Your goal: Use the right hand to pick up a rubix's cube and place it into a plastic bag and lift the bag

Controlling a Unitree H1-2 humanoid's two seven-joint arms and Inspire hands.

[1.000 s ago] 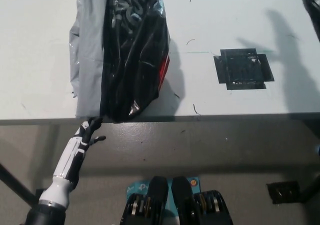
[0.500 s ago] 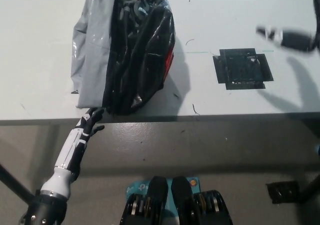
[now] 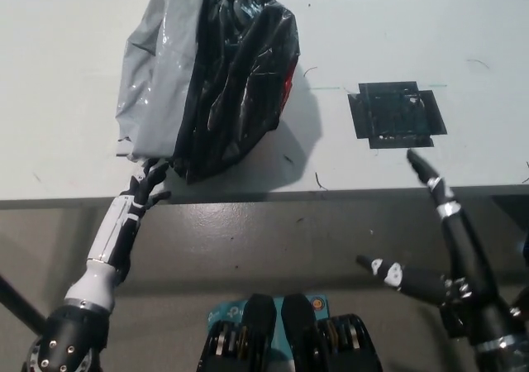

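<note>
The plastic bag (image 3: 211,74) is lying on the white surface (image 3: 66,58) near its front edge, grey on its left and black on its right, bulging as though loaded. A red patch (image 3: 288,83) is showing at the bag's right side; this is probably the rubix's cube, so the cube appears to be sitting inside the bag, though only that sliver is visible.

The white left hand (image 3: 147,186) is reaching up from below the surface edge, its fingertips touching the bag's lower corner. Whether it is actually gripping the plastic cannot be told; the contact looks suited to pinning or pinching the corner ahead of a lift.

The black right hand (image 3: 421,223) is hanging off the surface at lower right, fingers spread wide and holding nothing, one fingertip reaching over the front edge. It is well apart from the bag.

A square of black tape (image 3: 397,114) is lying on the surface right of the bag, likely a placement mark. Nothing is standing between either hand and the bag.
</note>
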